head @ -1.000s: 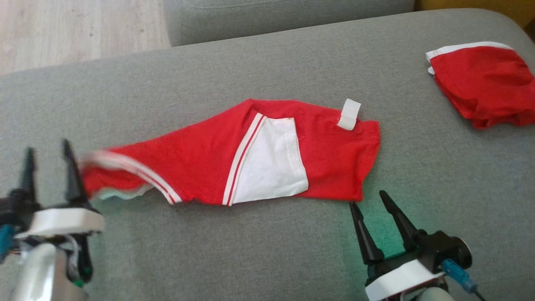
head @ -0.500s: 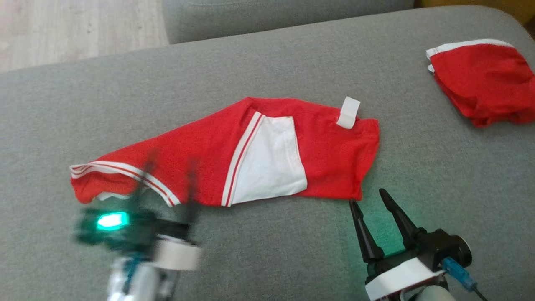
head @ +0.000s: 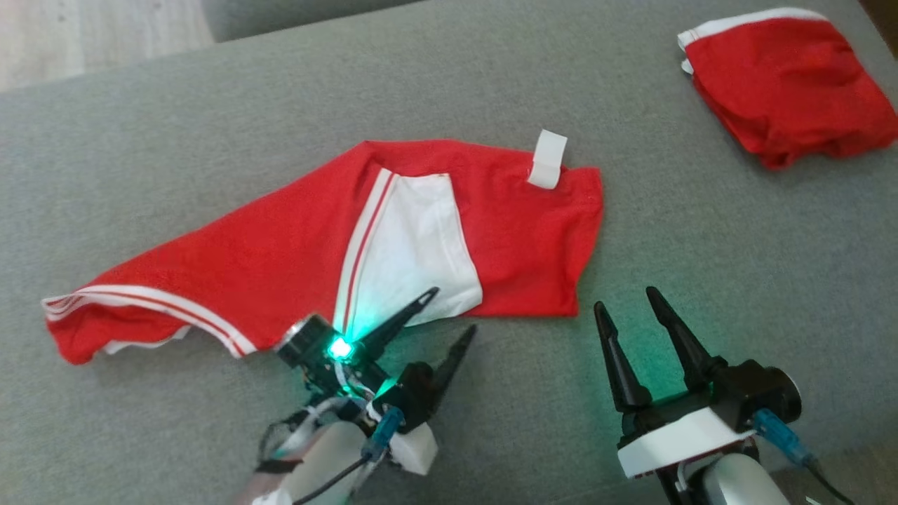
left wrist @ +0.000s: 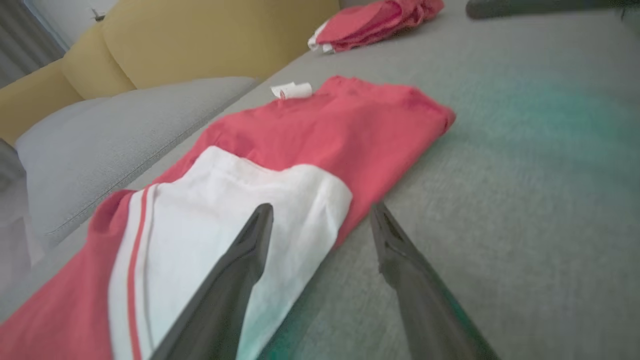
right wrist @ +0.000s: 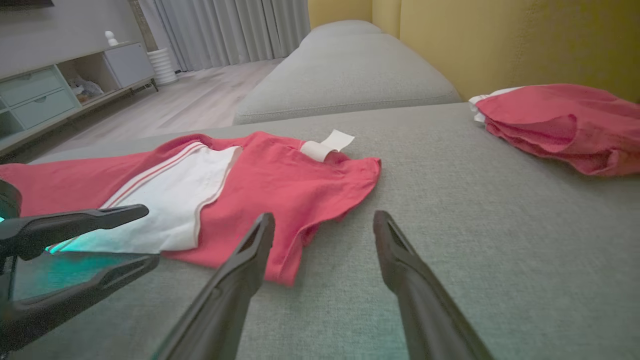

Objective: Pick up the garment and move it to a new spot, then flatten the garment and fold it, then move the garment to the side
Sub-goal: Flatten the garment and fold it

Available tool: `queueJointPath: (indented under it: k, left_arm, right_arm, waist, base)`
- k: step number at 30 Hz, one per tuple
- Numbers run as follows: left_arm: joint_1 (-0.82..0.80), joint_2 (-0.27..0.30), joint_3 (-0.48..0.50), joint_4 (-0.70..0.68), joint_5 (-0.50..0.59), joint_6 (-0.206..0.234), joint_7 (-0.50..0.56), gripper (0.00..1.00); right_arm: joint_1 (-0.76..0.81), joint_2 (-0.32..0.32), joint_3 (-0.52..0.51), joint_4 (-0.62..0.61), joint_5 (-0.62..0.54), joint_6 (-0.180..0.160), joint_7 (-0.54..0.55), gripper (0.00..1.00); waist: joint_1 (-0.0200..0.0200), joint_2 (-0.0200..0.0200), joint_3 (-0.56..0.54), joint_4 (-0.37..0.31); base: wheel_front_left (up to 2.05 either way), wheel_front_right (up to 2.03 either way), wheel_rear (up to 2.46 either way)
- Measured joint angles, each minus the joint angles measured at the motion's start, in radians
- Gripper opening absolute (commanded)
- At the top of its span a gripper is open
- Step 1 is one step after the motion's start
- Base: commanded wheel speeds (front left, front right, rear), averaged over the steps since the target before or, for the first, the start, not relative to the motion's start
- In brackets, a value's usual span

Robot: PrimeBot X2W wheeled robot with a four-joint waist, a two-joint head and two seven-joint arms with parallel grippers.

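Just ahead of spread, empty left gripper (head: 454, 308), tips at near hem: flat red-and-white jersey garment (head: 280, 245), long axis crosswise. Right gripper (head: 624, 297) likewise spread, empty, just short of its right corner.

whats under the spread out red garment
The grey cushion shows all around the red garment, which lies on it. Whatever may sit beneath the cloth is covered and cannot be seen.

Left claw (head: 453, 308) now at garment (head: 280, 245) edge
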Motion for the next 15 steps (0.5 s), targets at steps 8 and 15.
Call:
queueJointPath:
  k: [8, 15]
  left_arm:
    - [-0.072, 0.052, -0.021, 0.125, 0.101, 0.13, -0.002, 1.0]
    - [-0.08, 0.063, -0.015, 0.142, 0.083, 0.156, -0.006, 1.0]
  right_arm:
    - [0.0, 0.0, -0.006, -0.003, 0.005, 0.0, 0.0, 1.0]
    - [0.0, 0.0, -0.007, -0.003, 0.009, 0.0, 0.0, 1.0]
  waist:
    - [-0.0001, 0.0, 0.019, -0.02]
    - [-0.0001, 0.0, 0.012, -0.003]
  base:
    - [0.0, 0.0, 0.0]
    - [0.0, 0.0, 0.0]
